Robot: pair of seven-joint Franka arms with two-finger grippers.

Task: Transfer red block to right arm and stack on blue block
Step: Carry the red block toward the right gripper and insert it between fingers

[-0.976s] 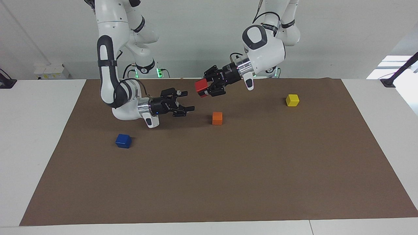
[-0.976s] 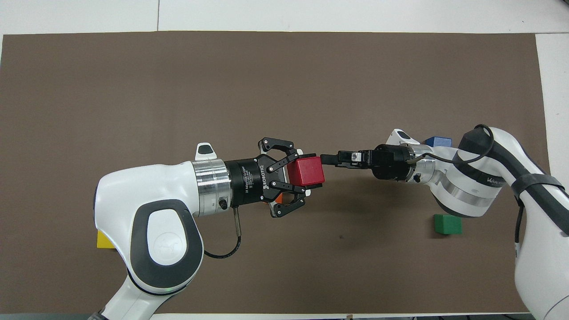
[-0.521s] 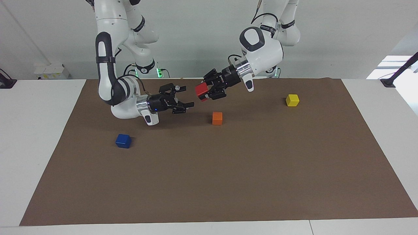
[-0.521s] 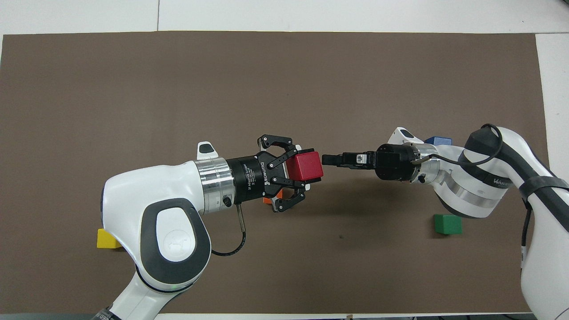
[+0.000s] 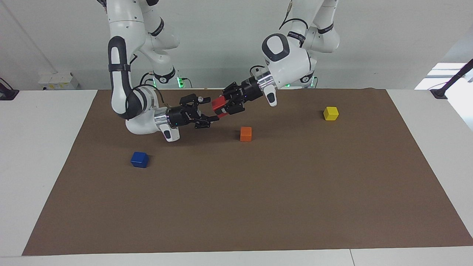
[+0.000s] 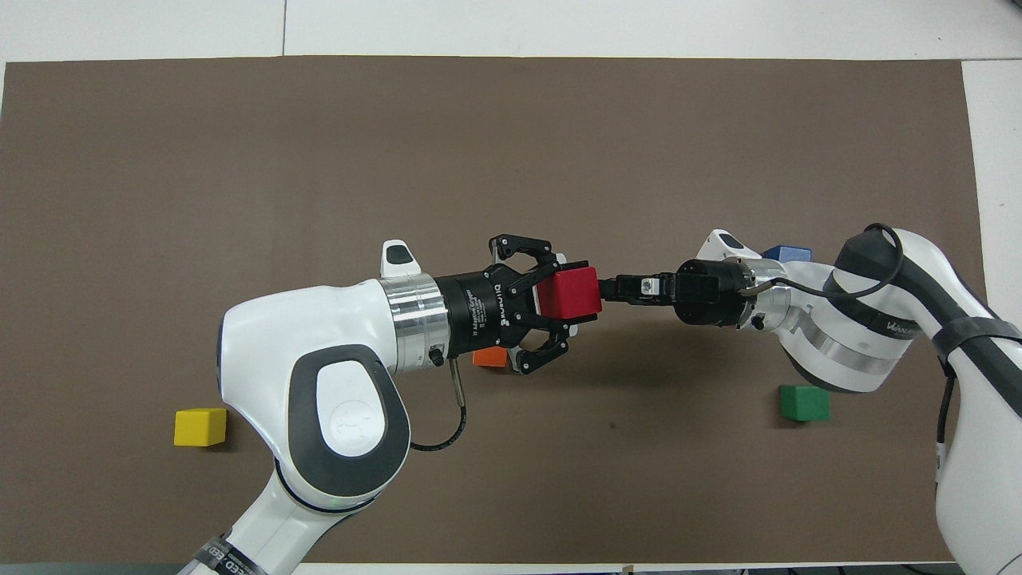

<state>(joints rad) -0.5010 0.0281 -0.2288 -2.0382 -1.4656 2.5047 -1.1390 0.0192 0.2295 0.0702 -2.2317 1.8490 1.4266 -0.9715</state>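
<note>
My left gripper (image 5: 223, 106) (image 6: 578, 292) is shut on the red block (image 5: 218, 105) (image 6: 568, 291) and holds it in the air over the mat, farther from the robots than the orange cube. Facing it from the right arm's end, my right gripper (image 5: 213, 109) (image 6: 610, 289) is open, and its fingertips reach the block's free side, one above and one below. I cannot tell whether they touch it. The blue block (image 5: 139, 159) (image 6: 787, 254) rests on the mat toward the right arm's end, partly covered by the right arm in the overhead view.
An orange cube (image 5: 245, 133) (image 6: 489, 358) lies on the brown mat (image 5: 258, 192) under the left gripper. A yellow cube (image 5: 331, 113) (image 6: 200, 426) sits toward the left arm's end. A green cube (image 6: 804, 402) lies close to the right arm's base.
The left gripper has carried the red block toward the right gripper, closing the gap between them. The right gripper rose a little and stayed open.
</note>
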